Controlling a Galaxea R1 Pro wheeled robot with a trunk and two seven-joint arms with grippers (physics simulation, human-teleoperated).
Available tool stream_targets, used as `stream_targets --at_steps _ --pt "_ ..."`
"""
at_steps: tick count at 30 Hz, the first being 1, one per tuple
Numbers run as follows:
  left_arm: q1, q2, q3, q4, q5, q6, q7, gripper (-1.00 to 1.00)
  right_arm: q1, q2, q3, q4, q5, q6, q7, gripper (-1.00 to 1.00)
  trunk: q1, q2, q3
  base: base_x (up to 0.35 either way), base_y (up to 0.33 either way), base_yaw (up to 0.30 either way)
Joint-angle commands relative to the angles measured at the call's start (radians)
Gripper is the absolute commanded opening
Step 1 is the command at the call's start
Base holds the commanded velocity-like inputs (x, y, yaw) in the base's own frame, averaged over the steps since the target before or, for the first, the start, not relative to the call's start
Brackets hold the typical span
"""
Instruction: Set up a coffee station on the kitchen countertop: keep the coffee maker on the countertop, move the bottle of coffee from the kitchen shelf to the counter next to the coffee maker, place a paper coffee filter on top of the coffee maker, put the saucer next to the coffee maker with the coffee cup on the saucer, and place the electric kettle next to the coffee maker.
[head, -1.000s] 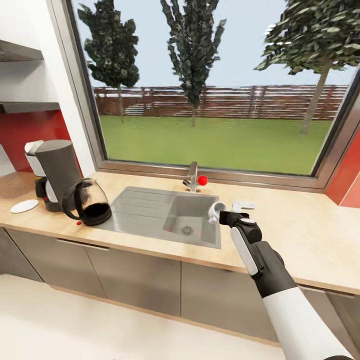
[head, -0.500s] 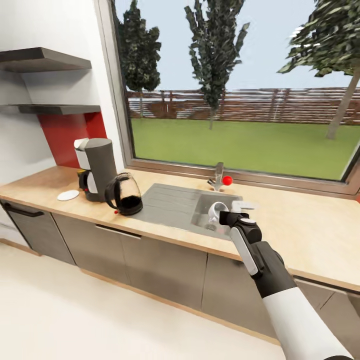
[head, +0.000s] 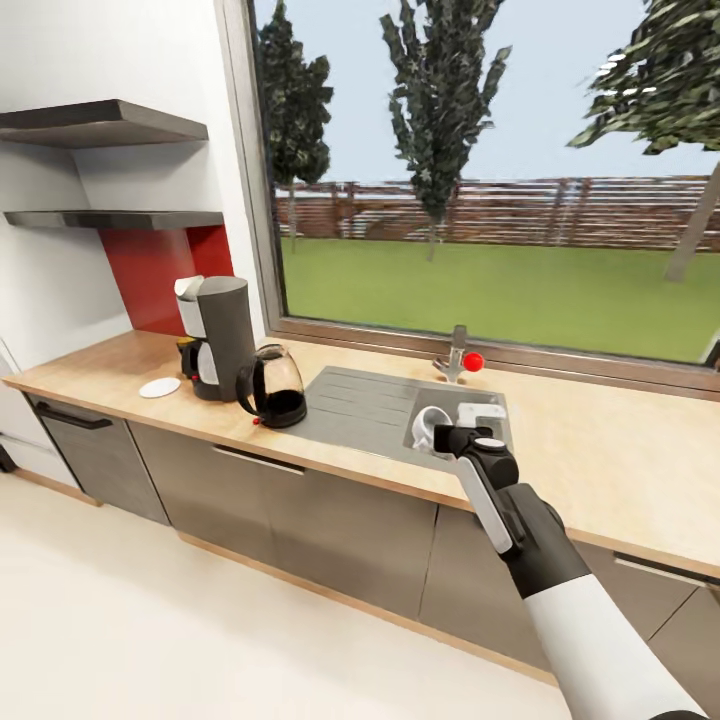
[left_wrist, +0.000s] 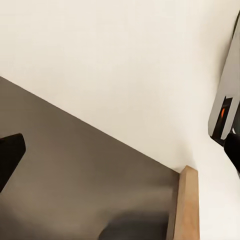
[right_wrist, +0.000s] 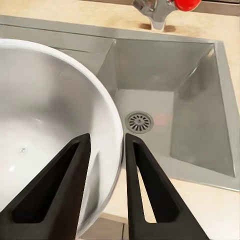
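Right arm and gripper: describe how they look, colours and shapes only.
In the head view, the right arm has a smooth white forearm shell, then a dark grey wrist section, then a slim white and grey link with a round cap. The right gripper has two flat, matte black fingers tapering to narrow tips. No cables or markings are visible.

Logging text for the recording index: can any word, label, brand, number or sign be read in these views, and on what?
No readable text in any view.
coffee maker: plain grey and white body, no lettering.
electric kettle: no label visible.
coffee cup, held by the right gripper: plain white.
saucer: plain white.
orange mark on the dark part: too blurred to read.
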Motion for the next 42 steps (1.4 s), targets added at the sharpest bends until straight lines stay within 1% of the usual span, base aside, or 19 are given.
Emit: stream_targets --at_steps 1,6,10,42 --pt "-0.001 0.0 0.008 0.001 -0.01 -0.003 0.003 1.0 -0.001 0.0 0.002 -0.002 -0.011 0.001 -0.008 -1.0 0.001 -0.002 -0.002 0.0 0.0 0.0" --pt "-0.001 0.0 0.007 0.001 -0.01 -0.003 0.003 1.0 -0.001 0.0 0.002 -0.004 -0.01 0.002 -0.008 -1.0 0.001 -0.002 -0.002 0.0 0.0 0.009" --pt "-0.001 0.0 0.007 0.001 -0.01 -0.003 0.003 1.0 -0.001 0.0 0.002 -0.004 -0.01 0.003 -0.008 -1.0 0.001 -0.002 -0.002 0.0 0.0 0.184" --pt "-0.001 -0.001 0.007 0.001 -0.01 -0.005 0.003 1.0 -0.001 0.001 0.004 0.0 -0.011 0.003 -0.008 -1.0 0.001 -0.002 -0.004 0.0 0.0 0.275"
